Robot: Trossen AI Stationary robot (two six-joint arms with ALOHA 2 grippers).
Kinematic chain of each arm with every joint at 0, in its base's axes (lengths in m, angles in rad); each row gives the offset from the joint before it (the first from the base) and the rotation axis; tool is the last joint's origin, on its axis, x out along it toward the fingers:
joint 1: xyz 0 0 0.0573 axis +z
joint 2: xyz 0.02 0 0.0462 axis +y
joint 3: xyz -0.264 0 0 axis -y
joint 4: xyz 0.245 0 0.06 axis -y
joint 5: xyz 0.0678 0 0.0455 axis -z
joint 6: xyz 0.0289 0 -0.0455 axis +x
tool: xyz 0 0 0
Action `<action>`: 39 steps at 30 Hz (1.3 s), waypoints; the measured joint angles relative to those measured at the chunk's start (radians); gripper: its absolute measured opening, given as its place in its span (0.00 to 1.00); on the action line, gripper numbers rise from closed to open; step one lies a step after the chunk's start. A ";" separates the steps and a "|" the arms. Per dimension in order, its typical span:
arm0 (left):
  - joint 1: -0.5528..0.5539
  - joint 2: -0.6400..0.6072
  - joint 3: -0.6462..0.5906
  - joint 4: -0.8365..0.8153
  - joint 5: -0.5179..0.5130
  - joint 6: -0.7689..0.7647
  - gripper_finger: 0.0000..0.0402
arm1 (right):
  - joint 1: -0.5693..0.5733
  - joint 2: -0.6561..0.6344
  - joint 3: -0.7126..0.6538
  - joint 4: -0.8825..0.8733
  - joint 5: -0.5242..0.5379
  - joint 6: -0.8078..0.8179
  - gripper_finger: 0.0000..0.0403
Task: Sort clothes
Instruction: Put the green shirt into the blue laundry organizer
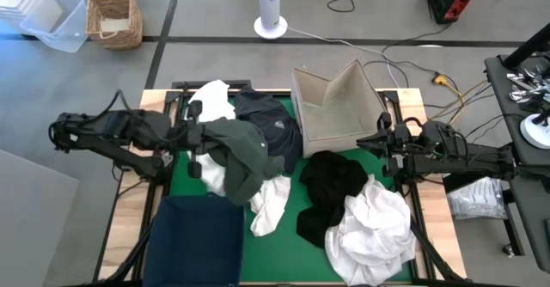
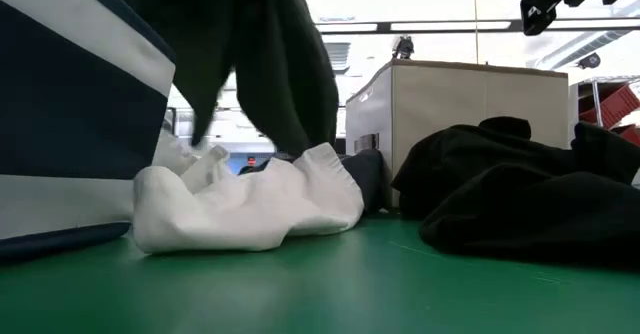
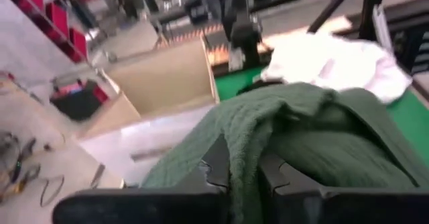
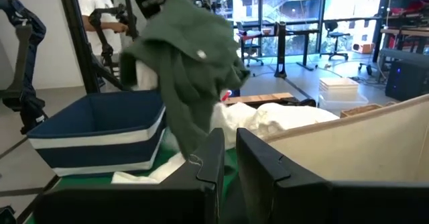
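Note:
My left gripper [image 1: 196, 141] is raised above the table's left part and shut on a dark green garment [image 1: 243, 156]. Under and around it lie a white garment [image 1: 271, 205], a navy garment with a small logo [image 1: 277, 129] and another white one [image 1: 211, 100] at the far edge. A black garment [image 1: 331, 186] and a big white heap [image 1: 375, 228] rest on the green mat to the right. My right gripper [image 1: 378, 143] hovers shut beside the beige box, touching nothing. My left gripper pinches a bunched fold of the dark green garment [image 3: 242, 143] between its two fingers, coming level from the table's left. The garment hangs below the fingers [image 2: 262, 64], and its lower end [image 2: 300, 144] reaches down to the white garment on the mat.
A navy blue fabric bin [image 1: 198, 240] stands at the near left corner, just below the hanging garment. An open beige cardboard box [image 1: 333, 106] sits at the far right. A person [image 4: 100, 13] stands in the room beyond the table. Bare green mat [image 2: 380, 284] shows near the front.

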 joint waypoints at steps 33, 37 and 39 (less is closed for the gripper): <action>-0.271 0.232 0.639 -0.124 0.022 -0.153 0.00 | 0.000 0.000 0.000 -0.029 0.000 -0.029 0.08; -0.348 0.276 0.712 -0.257 -0.090 -0.229 0.00 | 0.000 0.000 -0.001 -0.050 0.000 -0.029 0.08; -0.389 0.300 0.747 -0.330 -0.155 -0.285 0.00 | 0.000 0.000 -0.001 -0.051 0.000 -0.023 0.08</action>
